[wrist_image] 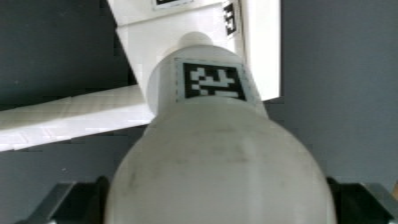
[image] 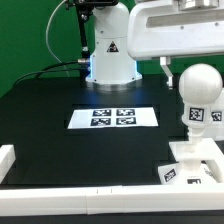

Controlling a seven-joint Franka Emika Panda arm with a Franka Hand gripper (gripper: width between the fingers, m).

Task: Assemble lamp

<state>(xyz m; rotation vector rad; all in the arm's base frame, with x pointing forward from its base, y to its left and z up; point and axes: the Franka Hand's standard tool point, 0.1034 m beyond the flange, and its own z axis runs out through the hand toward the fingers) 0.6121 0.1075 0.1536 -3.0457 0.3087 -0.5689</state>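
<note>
The bulb (image: 199,100) stood upright on the square base (image: 207,156) at the exterior view's right of the worktop (image: 50,110), probably seated for screwing in. Dark fingers (wrist_image: 75,200) flanked its round head; they clamped it.

No legible text; tags (image: 196,113) on bulb (image: 198,84), marker board (image: 113,117); warning triangle (image: 110,47) on robot (image: 108,64).

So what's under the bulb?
The flat white base is under the bulb. The bulb hides the patch right below it, so I can't see a socket or whether they touch.
</note>
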